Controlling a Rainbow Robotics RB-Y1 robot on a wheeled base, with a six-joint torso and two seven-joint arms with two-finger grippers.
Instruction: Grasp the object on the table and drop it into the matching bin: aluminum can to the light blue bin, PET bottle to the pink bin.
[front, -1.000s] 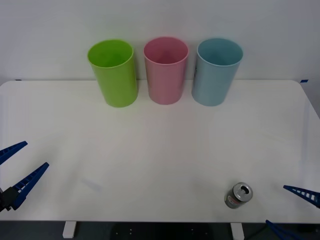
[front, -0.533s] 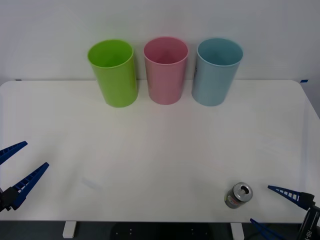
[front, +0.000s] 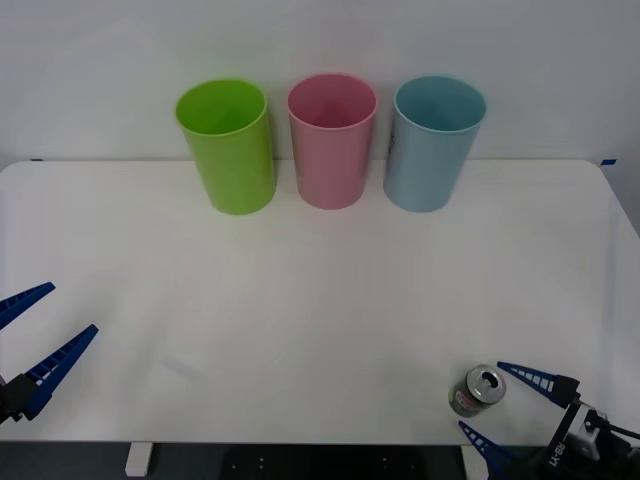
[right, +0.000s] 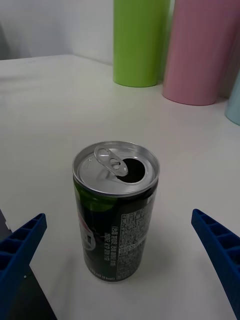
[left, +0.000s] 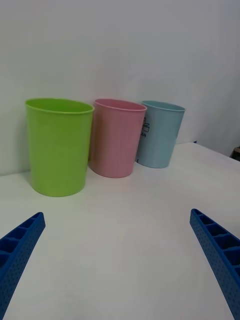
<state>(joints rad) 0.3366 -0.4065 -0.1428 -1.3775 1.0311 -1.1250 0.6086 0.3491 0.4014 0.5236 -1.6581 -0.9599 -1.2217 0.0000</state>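
Silver-topped and dark-bodied, the aluminum can (front: 476, 390) stands upright at the lower right of the white table (front: 320, 290). We see the right gripper (front: 505, 402) just beside it, jaws spread wide, touching nothing. The left gripper (front: 38, 330), also open, waits lower left. The light blue bin (front: 430, 145) stands upper right of centre.

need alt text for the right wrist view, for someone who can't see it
A small dark drink can with a silver opened top stands upright on the white table, between the open right gripper's blue ribbed fingers. Beyond stand a lime green bin and a pink bin.
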